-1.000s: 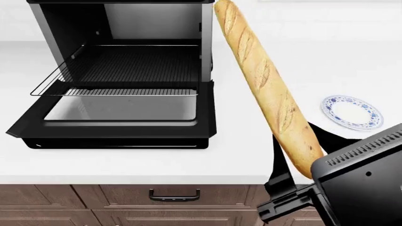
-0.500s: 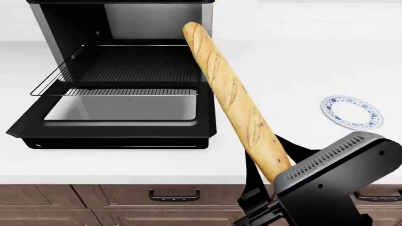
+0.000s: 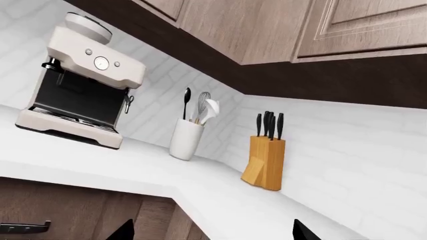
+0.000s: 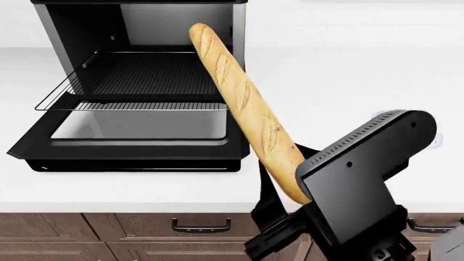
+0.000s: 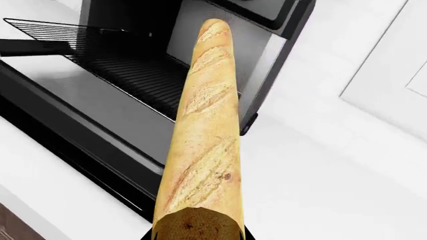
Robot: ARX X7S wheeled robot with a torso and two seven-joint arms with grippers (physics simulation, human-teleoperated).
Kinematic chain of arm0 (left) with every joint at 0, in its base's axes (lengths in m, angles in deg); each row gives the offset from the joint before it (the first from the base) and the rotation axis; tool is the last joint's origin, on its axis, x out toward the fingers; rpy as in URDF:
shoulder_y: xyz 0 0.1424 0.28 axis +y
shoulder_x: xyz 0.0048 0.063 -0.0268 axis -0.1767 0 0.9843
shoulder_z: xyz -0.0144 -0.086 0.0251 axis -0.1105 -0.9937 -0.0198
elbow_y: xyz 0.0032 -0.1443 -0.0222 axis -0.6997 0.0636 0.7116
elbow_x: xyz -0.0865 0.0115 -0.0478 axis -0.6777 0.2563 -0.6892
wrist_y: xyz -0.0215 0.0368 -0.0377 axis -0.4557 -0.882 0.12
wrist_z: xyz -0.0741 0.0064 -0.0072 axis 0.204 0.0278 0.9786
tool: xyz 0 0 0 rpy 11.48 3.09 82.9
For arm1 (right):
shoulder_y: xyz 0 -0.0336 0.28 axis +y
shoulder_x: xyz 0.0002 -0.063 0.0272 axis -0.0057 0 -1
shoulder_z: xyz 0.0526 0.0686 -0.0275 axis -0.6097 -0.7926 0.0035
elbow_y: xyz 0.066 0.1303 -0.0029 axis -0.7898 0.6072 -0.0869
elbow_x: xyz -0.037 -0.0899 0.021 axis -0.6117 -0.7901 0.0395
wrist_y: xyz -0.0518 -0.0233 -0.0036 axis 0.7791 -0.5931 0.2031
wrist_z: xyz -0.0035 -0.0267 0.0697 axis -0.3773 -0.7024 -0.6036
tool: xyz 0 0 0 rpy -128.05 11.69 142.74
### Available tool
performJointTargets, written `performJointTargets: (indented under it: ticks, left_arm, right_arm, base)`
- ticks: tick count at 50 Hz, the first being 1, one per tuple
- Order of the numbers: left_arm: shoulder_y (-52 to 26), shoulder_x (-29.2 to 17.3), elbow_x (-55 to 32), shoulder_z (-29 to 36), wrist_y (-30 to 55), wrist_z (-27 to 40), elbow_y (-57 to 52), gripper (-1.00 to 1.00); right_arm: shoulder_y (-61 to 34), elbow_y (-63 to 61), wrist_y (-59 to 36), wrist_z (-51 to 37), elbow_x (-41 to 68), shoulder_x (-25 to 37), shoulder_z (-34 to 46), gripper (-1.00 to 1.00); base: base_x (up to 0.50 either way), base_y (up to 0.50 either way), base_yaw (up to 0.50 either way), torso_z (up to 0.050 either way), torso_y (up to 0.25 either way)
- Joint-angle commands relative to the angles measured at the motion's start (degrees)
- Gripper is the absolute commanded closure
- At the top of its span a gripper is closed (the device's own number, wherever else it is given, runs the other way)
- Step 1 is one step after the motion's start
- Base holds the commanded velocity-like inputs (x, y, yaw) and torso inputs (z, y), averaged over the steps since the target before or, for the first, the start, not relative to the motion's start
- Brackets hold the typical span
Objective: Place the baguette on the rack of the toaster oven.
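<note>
On a white kitchen counter (image 4: 145,190), the right gripper (image 4: 290,209) clamps the baguette (image 4: 243,106) above the toaster oven (image 4: 145,81) door; left gripper's fingertips just visible.

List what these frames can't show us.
- Right gripper fingers: head view, behind the baguette and the arm housing; right wrist view, cut by the edge.
- Left gripper: left wrist view shows only two dark tips at the edge.
- Plate: head view, mostly behind the arm.
</note>
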Motion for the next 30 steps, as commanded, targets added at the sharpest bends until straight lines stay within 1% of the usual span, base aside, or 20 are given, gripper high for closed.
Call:
performJointTargets:
  ticks: [1, 4, 14, 17, 23, 30]
  left_arm:
    - [-0.15, -0.10, 0.16, 0.19, 0.06, 0.09, 0.23, -1.00]
    - [-0.19, -0.16, 0.20, 0.25, 0.10, 0.14, 0.19, -1.00]
    - [-0.43, -0.27, 0.63, 0.63, 0.31, 0.32, 0.17, -1.00]
    - [-0.36, -0.22, 0.59, 0.63, 0.17, 0.17, 0.26, -1.00]
    - [-0.30, -0.25, 0.56, 0.59, 0.16, 0.17, 0.33, -1.00]
    - [-0.07, -0.12, 0.15, 0.27, -0.18, 0.06, 0.38, -1.00]
  right_arm:
    - [-7.36, 8.64, 4.70, 2.32, 8.44, 0.36, 2.19, 1.00]
    - [-9.47, 9.73, 4.10, 1.90, 9.19, -0.13, 3.20, 1.00]
    - [-16.12, 12.99, 7.27, 1.29, 17.04, -2.01, 4.73, 1.00]
    - [-18.96, 12.75, 7.55, 1.56, 17.71, -3.84, 4.54, 1.00]
    - [-22.47, 14.20, 7.94, 1.44, 17.90, -5.49, 5.22, 1.00]
    - [-23.08, 17.68, 7.68, 2.78, 17.23, -7.23, 7.27, 1.00]
  base:
    - [0.00, 0.00, 0.00, 0.000, 0.000]
    - [0.00, 0.00, 0.00, 0.000, 0.000]
    - [0.00, 0.00, 0.00, 0.000, 0.000]
    - [0.00, 0.00, 0.00, 0.000, 0.000]
    - [0.00, 0.00, 0.00, 0.000, 0.000]
    - [0.00, 0.00, 0.00, 0.000, 0.000]
